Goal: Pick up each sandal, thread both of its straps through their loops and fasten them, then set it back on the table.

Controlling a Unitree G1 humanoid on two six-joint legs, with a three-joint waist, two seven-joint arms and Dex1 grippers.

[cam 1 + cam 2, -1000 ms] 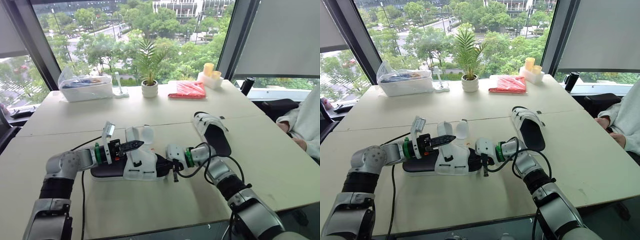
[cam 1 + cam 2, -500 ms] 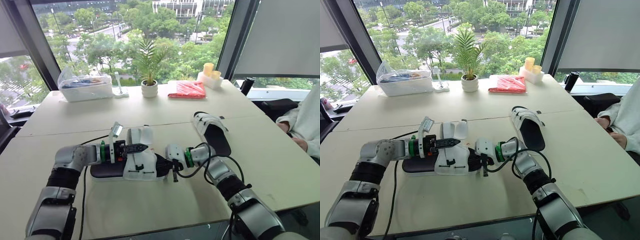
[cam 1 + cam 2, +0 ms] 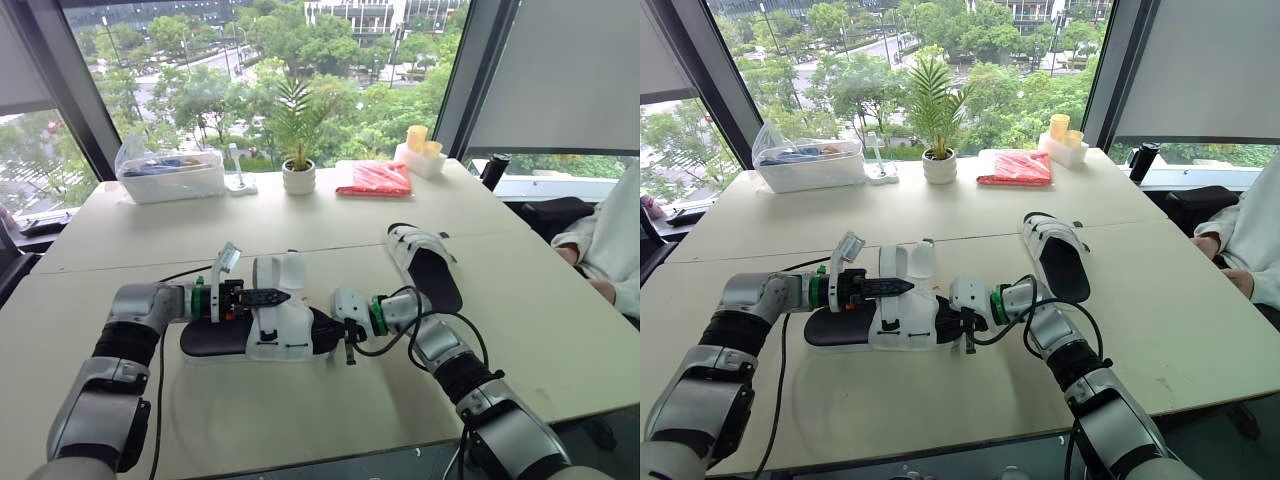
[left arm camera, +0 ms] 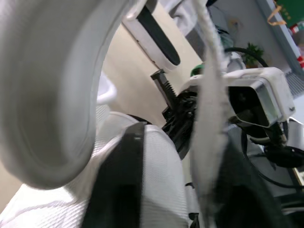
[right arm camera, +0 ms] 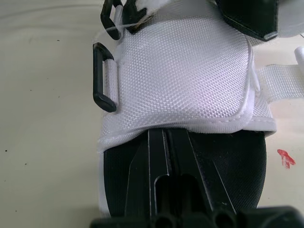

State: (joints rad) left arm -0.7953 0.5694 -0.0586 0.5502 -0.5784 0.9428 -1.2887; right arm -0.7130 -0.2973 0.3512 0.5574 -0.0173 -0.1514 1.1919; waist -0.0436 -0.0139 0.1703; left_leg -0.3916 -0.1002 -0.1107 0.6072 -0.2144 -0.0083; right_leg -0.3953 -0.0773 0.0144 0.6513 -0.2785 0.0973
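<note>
A black-soled sandal (image 3: 205,341) with white straps (image 3: 283,325) lies on the table in front of me. My left gripper (image 3: 278,296) reaches in level over its upright strap ends (image 3: 292,268). In the left wrist view the dark fingers (image 4: 116,183) stand apart, open, with a white strap (image 4: 205,109) between them. My right gripper (image 5: 178,137) is shut and lies on the black footbed (image 5: 237,166) at the sandal's other end, just short of the woven strap (image 5: 183,78) and its black loop (image 5: 103,78). The second sandal (image 3: 425,262) lies further right.
A potted plant (image 3: 299,177), a clear plastic box (image 3: 170,176), a red packet (image 3: 375,179) and yellow cups (image 3: 421,140) line the table's far side. A black cable (image 3: 168,290) trails by my left arm. A person's sleeve (image 3: 612,250) is at the right edge.
My left forearm has turned a little and its gripper has levelled out over the straps. The right arm and both sandals have stayed in place.
</note>
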